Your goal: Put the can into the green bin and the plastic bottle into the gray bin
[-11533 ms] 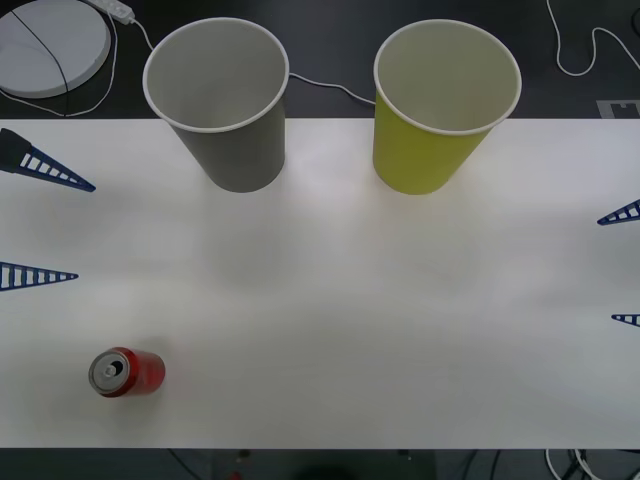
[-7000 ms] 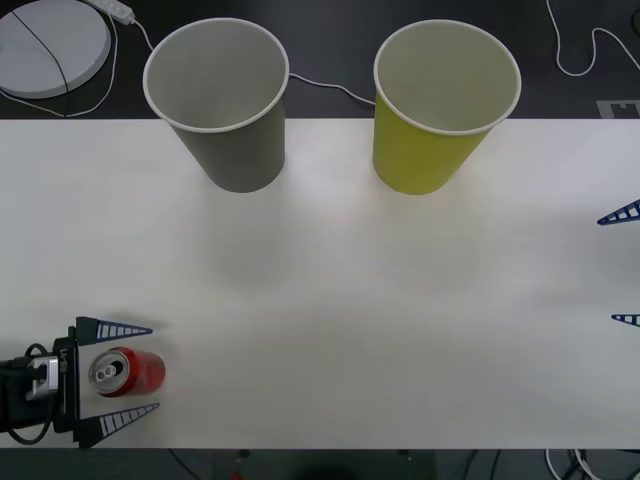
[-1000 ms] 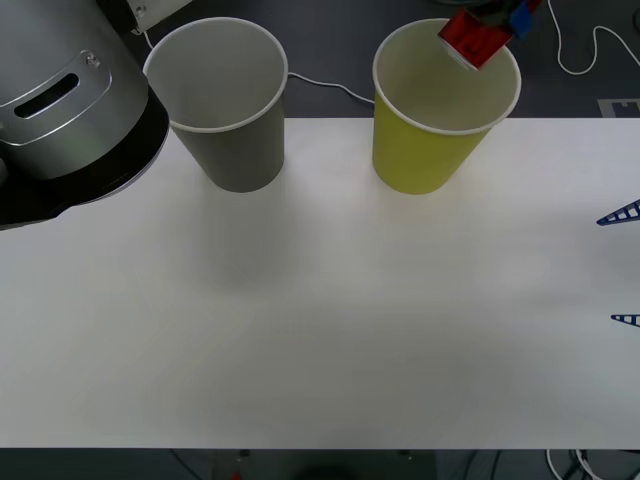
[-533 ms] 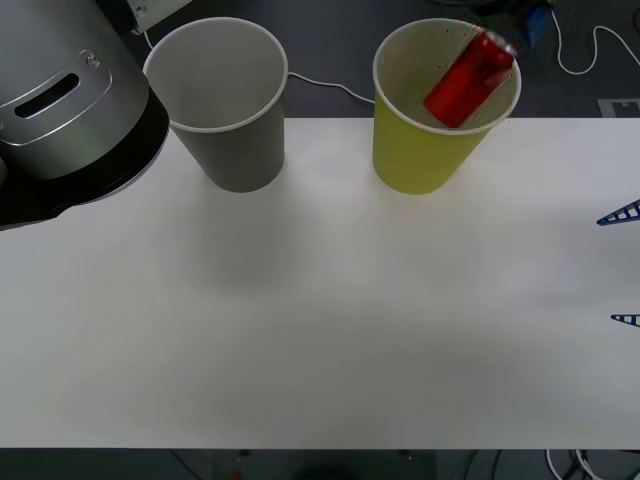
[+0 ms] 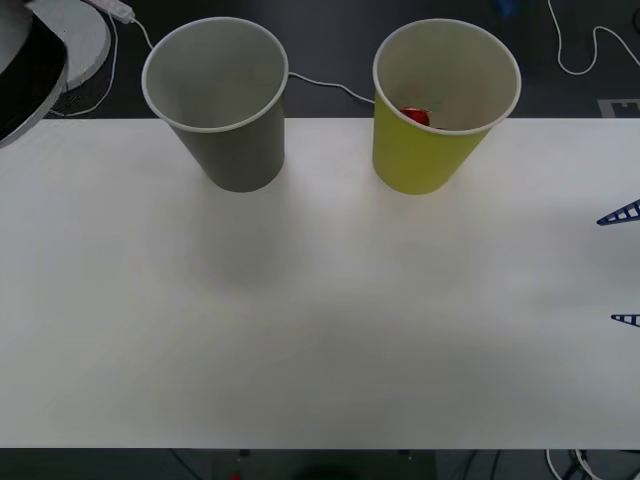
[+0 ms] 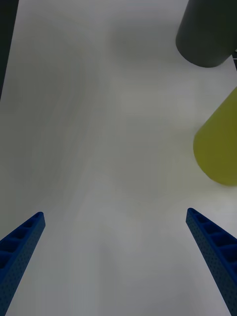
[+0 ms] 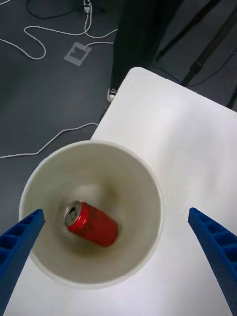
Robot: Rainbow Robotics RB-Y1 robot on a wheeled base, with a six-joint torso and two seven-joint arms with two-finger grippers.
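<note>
A: Where is the can point(image 7: 91, 230)?

B: It lies on its side at the bottom of the green bin point(image 5: 425, 165), silver top towards one wall. From the front only a sliver of red point(image 5: 415, 117) shows over the near rim; the bin's wall hides the rest.

A: And the bins?

B: Both stand upright at the far edge of the white counter point(image 5: 320, 330), the green one at about 1 o'clock and the gray bin point(image 5: 235, 150) at about 11 o'clock, well apart. As far as its inside can be seen, the gray one holds nothing.

A: What about the arms?

B: The left gripper point(image 7: 118, 256) hangs above the green bin's mouth, its blue jaws spread wide with nothing between them but the open bin below. In the front view a curved silver and black part of that arm point(image 5: 25, 70) cuts off the corner at 10 o'clock. The right gripper point(image 5: 628, 266) sits at 3 o'clock, off to the counter's edge, jaws spread too, holding nothing; just the two blue tips poke in.

A: Anything else around?

B: White cables point(image 5: 590, 45) trail on the dark floor behind the counter, and one thin cable point(image 5: 330, 85) runs between the two bins. A pale round disc point(image 5: 85, 35) lies near 11 o'clock, half covered by the arm. From the left wrist, dark stand legs point(image 7: 207, 47) and a square marker point(image 7: 75, 52) show on the floor, hard to make out further.
</note>
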